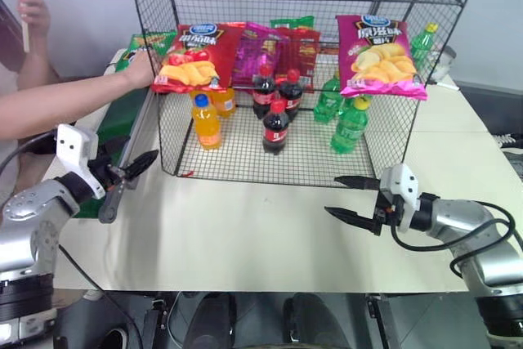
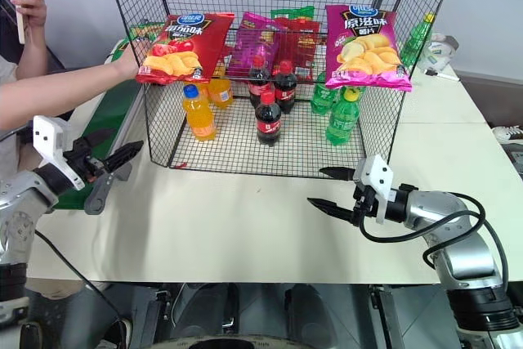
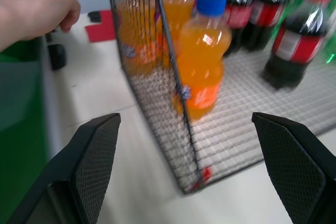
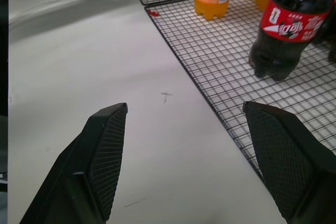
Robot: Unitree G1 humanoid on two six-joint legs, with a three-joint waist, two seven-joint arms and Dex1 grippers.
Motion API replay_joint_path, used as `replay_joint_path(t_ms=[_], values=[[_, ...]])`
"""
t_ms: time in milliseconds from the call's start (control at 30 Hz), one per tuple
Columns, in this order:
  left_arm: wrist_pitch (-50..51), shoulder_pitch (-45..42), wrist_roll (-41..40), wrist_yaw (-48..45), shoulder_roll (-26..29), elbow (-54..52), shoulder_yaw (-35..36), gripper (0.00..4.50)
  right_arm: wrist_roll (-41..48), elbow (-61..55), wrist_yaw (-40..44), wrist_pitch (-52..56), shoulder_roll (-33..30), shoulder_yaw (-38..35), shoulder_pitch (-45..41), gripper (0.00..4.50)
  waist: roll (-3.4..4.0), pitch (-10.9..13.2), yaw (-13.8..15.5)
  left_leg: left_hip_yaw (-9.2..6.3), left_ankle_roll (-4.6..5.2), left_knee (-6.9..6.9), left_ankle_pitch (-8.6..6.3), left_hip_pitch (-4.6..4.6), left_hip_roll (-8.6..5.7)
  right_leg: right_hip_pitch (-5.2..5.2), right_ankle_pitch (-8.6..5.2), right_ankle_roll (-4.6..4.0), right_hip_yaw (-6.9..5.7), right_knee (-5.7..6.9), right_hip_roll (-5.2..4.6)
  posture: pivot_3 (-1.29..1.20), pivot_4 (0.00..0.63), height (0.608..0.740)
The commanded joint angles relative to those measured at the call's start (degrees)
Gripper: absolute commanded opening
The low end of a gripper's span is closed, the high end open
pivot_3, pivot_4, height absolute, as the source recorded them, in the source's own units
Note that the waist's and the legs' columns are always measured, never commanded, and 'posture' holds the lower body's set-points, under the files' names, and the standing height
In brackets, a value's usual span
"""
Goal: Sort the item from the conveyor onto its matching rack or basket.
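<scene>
While my two arms hang over it, the pale table (image 1: 245, 243) spreads wide before me, bare along its near edge, with a light wall behind. On it stands the tall black wire rack (image 1: 286, 55), by far the biggest thing here, its floor tier holding orange soda bottles (image 1: 207, 123), dark cola bottles (image 1: 276, 127) and green bottles (image 1: 350, 127). Clipped to its front hang a red chip bag (image 1: 194, 59) and a magenta chip bag (image 1: 380, 56), with more bags behind them. Along my left side runs the conveyor (image 1: 122, 116), dark green between pale rails, just beside the rack's left wall. A person's forearm reaches across it, the hand (image 1: 140, 67) resting at the rack's upper left corner, over the green chip bag (image 1: 147, 41), of which I see just a strip lying at the belt's far end. The person's other hand (image 1: 33, 10) holds a phone up.

My left gripper (image 1: 127, 176) hovers at the belt's near edge, fingers spread wide and holding nothing; the green bag lies well beyond it, up the belt. In my left wrist view the rack's corner and an orange bottle stand between those fingers (image 3: 94, 156). My right gripper (image 1: 353, 199) hovers above bare table just before the rack's front right, likewise wide apart and empty, well away from the bag.
</scene>
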Motion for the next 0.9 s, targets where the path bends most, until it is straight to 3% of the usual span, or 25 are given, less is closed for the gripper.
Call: replay_joint_path(t_ms=[33, 133, 467, 533, 567, 700, 900], values=[[1.67, 0.87, -1.19, 2.76, 0.3, -2.84, 2.94, 4.31, 0.57, -0.62, 0.38, -0.52, 0.26, -0.04, -0.61, 3.65, 0.0, 0.0, -0.01, 0.0, 0.0, 0.0, 0.0, 0.01, 0.0, 0.0, 0.0, 0.0, 0.0, 0.03, 0.0, 0.0, 0.15, 0.739], [3.94, 3.11, -4.03, 0.8, 0.96, -5.49, 3.91, 4.31, 0.58, -0.93, 0.83, -0.31, 0.25, 0.64, -0.66, 3.65, 0.0, 0.0, -0.01, 0.0, 0.0, 0.0, 0.0, 0.01, 0.0, 0.0, 0.0, 0.0, 0.01, 0.04, 0.0, 0.0, 0.15, 0.739], [-4.95, 6.76, 0.91, 0.16, 1.39, -7.31, 4.0, 4.31, 2.82, -1.02, 1.62, 2.61, 0.78, 2.26, -3.89, 3.65, 0.0, 0.0, 0.09, 0.0, -0.02, 0.01, 0.01, 0.03, -0.01, 0.02, 0.0, 0.0, 0.02, 0.05, -0.03, 0.0, 0.15, 0.739], [-6.03, 6.95, 1.8, 0.33, 1.46, -7.13, 3.65, 4.31, 3.71, -1.07, 0.98, 3.7, 1.71, 2.23, -4.99, 4.19, 0.0, 0.0, 0.08, 0.0, -0.02, 0.01, 0.01, 0.03, -0.01, 0.02, 0.0, -0.01, 0.01, 0.05, -0.03, 0.0, 0.15, 0.739], [-7.68, 8.14, 3.5, 0.1, 1.94, -7.42, 3.5, 4.31, 3.97, -2.0, 1.34, 4.36, 1.93, 3.06, -4.94, 4.46, 0.0, 0.0, 0.08, 0.0, -0.02, 0.01, 0.01, 0.03, -0.01, 0.02, 0.0, -0.01, 0.01, 0.05, -0.02, 0.0, 0.15, 0.739], [-13.26, 11.86, 7.69, -0.13, 3.05, -7.68, 5.24, 4.31, 2.66, -2.99, 1.18, 4.67, 3.64, 6.58, -6.68, 4.46, 0.0, 0.0, -0.26, 0.01, -0.01, -0.01, 0.01, 0.03, 0.0, 0.0, -0.01, -0.01, 0.04, 0.04, -0.02, 0.0, 0.15, 0.739], [-31.32, 18.87, 23.97, 5.4, 6.97, -3.34, 7.84, 4.31, 1.0, -0.98, -0.18, 3.82, 7.57, 10.06, -11.92, 4.46, -0.01, -0.01, -0.07, 0.01, -0.01, -0.02, 0.01, 0.03, -0.01, -0.02, -0.01, -0.02, 0.02, 0.05, -0.07, 0.0, 0.15, 0.739]])
